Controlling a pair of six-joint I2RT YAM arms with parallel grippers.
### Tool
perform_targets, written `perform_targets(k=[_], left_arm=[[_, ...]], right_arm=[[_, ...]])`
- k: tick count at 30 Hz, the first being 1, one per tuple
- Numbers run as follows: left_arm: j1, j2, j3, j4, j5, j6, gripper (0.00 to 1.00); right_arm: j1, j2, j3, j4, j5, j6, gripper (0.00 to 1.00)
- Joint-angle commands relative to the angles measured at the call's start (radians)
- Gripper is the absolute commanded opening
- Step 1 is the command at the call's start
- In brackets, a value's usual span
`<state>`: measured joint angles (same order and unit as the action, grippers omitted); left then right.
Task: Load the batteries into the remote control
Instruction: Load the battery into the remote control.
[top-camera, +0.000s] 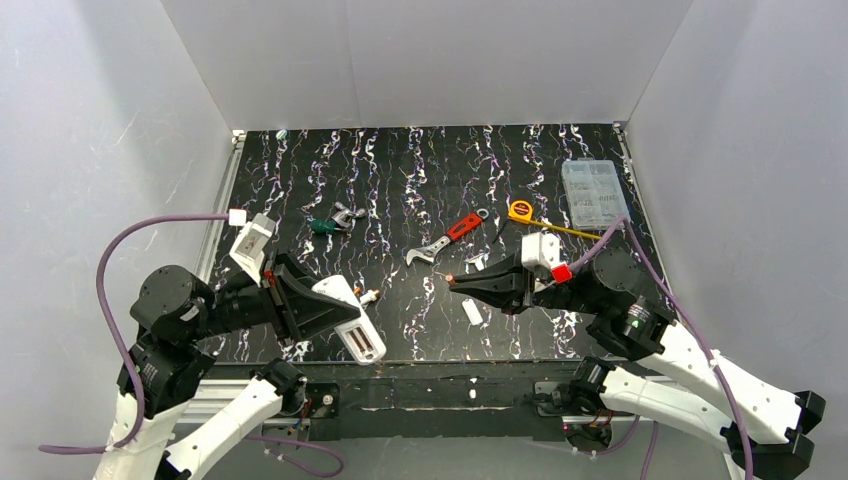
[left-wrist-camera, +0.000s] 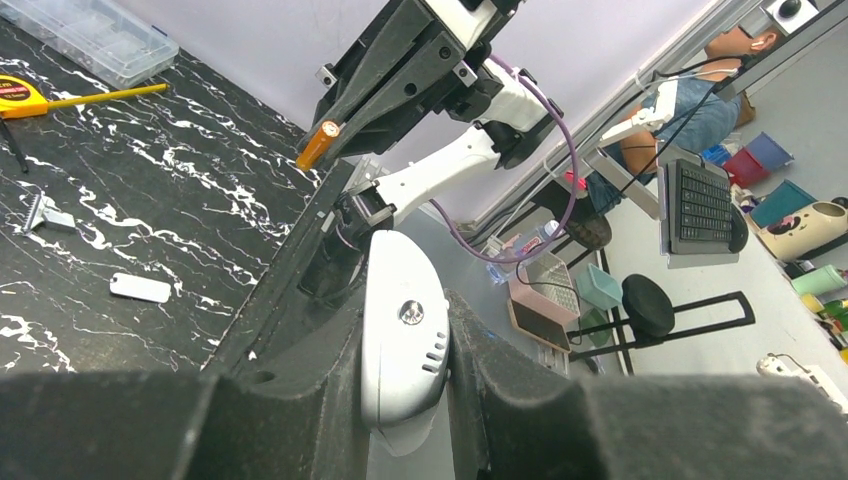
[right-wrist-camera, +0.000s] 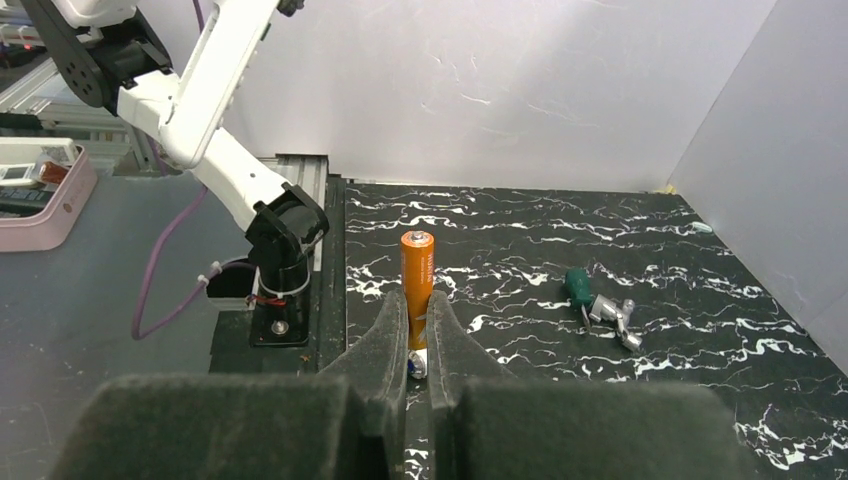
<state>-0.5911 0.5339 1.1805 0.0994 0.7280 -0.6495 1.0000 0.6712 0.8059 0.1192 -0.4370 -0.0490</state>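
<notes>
Over a black desk (top-camera: 400, 170) veined with white, the left gripper (top-camera: 322, 308) has its dark padded jaws closed tight on the sides of the remote control (left-wrist-camera: 402, 310), a smooth, rounded white plastic handset near the front-left edge. The right gripper (right-wrist-camera: 417, 335) pinches the lower end of a glossy orange cylindrical battery (right-wrist-camera: 417, 270), which juts out from between its narrow, nearly shut jaws at mid-desk.
</notes>
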Motion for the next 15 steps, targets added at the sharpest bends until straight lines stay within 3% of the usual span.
perform_targets(k=[1,7,10,15], left_arm=[[0.001,0.007,0.030,0.090,0.060,0.014,0.00],[0.001,0.008,0.044,0.044,0.067,0.041,0.00],[0.001,0.013,0.054,-0.051,0.005,0.063,0.00],[0.001,0.001,0.029,-0.238,-0.269,0.047,0.00]], right_arm=[[0.005,-0.005,0.020,0.020,0.021,0.016,0.01],[0.005,-0.011,0.005,0.020,0.069,0.039,0.01],[0.005,-0.002,0.006,0.016,0.148,0.144,0.01],[0.005,0.158,0.211,-0.332,0.250,0.221,0.01]])
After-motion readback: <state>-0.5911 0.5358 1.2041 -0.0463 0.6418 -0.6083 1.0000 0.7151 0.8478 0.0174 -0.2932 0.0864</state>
